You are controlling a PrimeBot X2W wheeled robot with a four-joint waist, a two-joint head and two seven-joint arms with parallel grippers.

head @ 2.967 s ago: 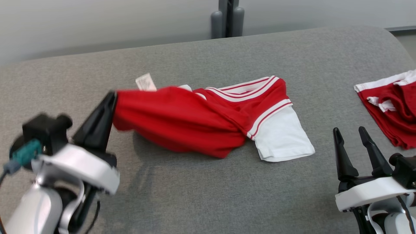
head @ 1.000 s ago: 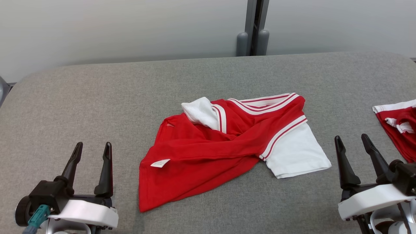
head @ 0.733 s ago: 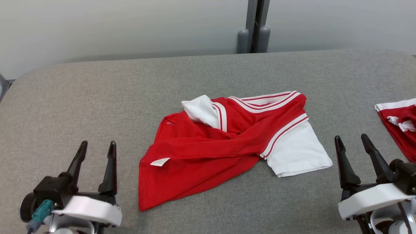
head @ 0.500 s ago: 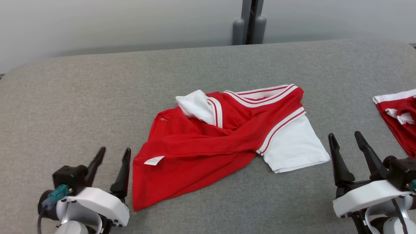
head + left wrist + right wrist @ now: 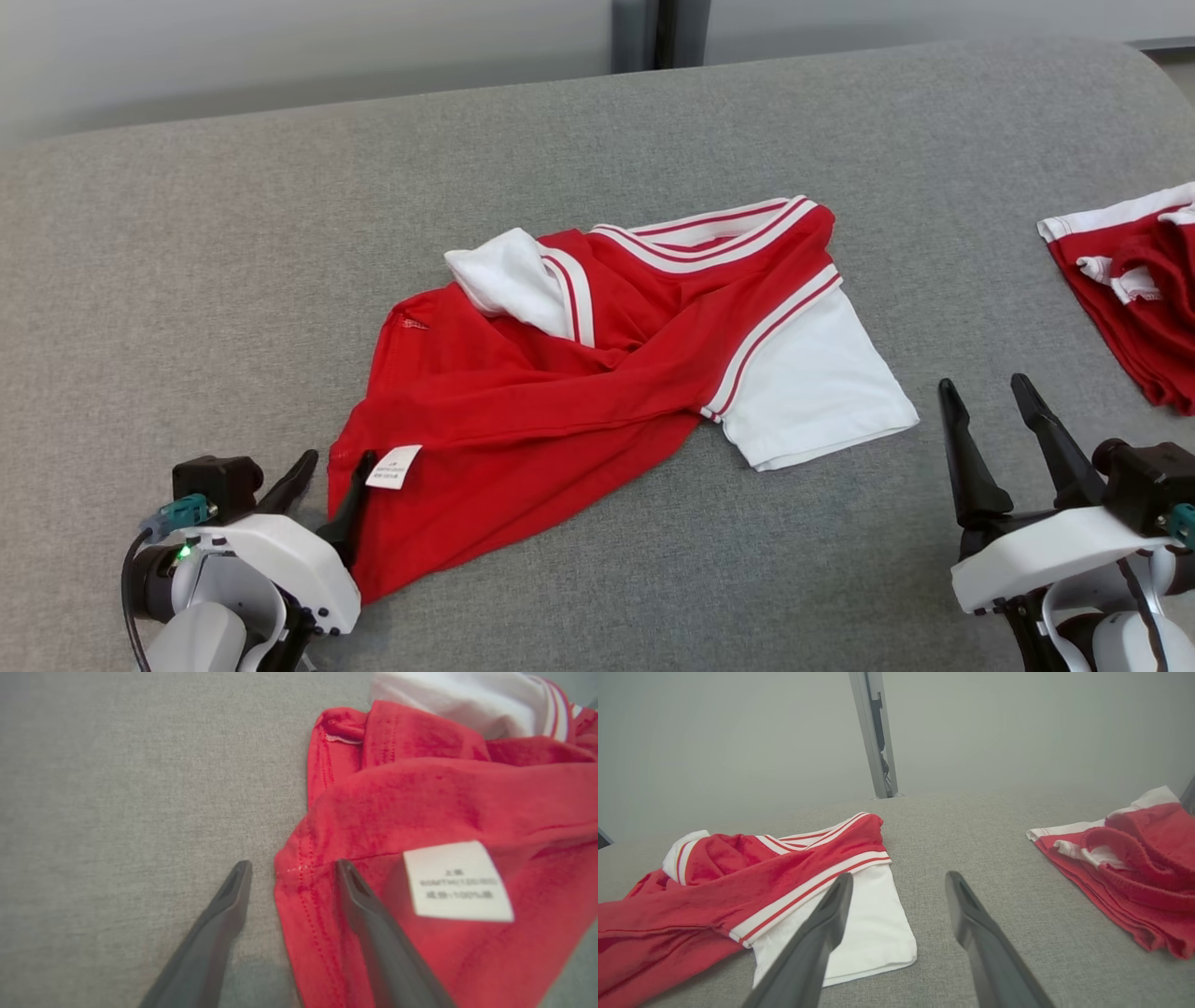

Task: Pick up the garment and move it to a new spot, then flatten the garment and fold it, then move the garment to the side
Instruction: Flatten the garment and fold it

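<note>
The garment (image 5: 560,373), a red shirt with white sleeves and striped trim, is laid crumpled and twisted near the middle of the grey padded surface (image 5: 187,233). Its long axis is run on a diagonal, from a red hem corner at the near left up to the collar and the white sleeve (image 5: 812,383) at the far right. A white label (image 5: 393,467) is sewn just inside that near corner.

The corner is met by the left gripper (image 5: 338,457). In the left wrist view the stitched hem edge is seen in the gap between the two spread fingers, one finger being placed over the red cloth and the other over bare grey surface. The jaws are held wide and nothing is clamped; whether the cloth is touched cannot be told.

The right gripper (image 5: 983,383) is held equally wide and empty, near the white sleeve but apart from it. A second red garment (image 5: 1139,280) is left well to the right.

The left arm is judged the nearer, and a pinch on the hem corner is what the coming move seems to turn on.
</note>
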